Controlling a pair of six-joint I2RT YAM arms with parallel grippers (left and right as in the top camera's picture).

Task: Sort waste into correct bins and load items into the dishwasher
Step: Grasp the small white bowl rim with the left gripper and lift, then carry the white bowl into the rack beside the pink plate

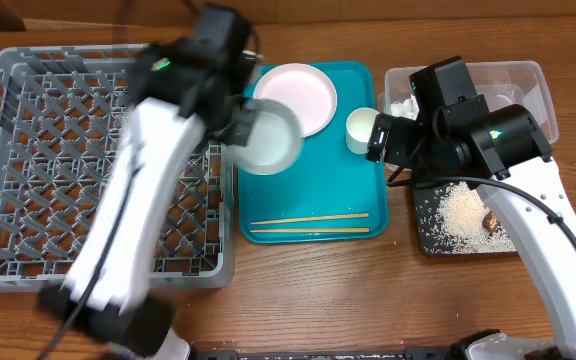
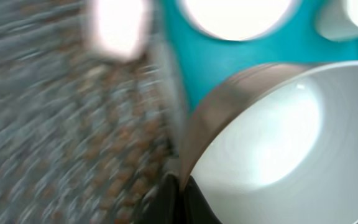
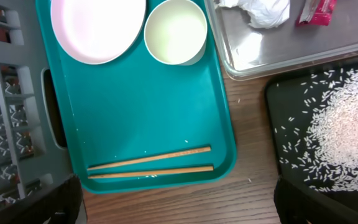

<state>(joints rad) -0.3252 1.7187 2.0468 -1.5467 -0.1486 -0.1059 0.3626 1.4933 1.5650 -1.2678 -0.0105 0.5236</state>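
My left gripper (image 1: 246, 128) is shut on the rim of the pale round bowl (image 1: 268, 142), holding it tilted over the teal tray's left edge beside the grey dish rack (image 1: 28, 180). The arm is motion-blurred. In the left wrist view the fingers (image 2: 182, 199) pinch the bowl's wall (image 2: 272, 137). My right gripper (image 3: 179, 205) is open and empty above the table by the white cup. The pink plate (image 1: 296, 97) and white cup (image 1: 361, 130) sit on the teal tray. Tissue (image 3: 260, 12) and red wrapper (image 3: 316, 11) lie in the clear tub (image 1: 528, 85). Rice (image 1: 463, 212) and a brown lump (image 1: 490, 220) lie in the black tray (image 1: 426, 240).
The teal serving tray (image 1: 308, 190) lies between rack and bins, with the chopsticks (image 1: 313, 225) near its front edge. A few rice grains are scattered on it. The right arm (image 1: 498, 140) stretches over the bins. Only one plate shows.
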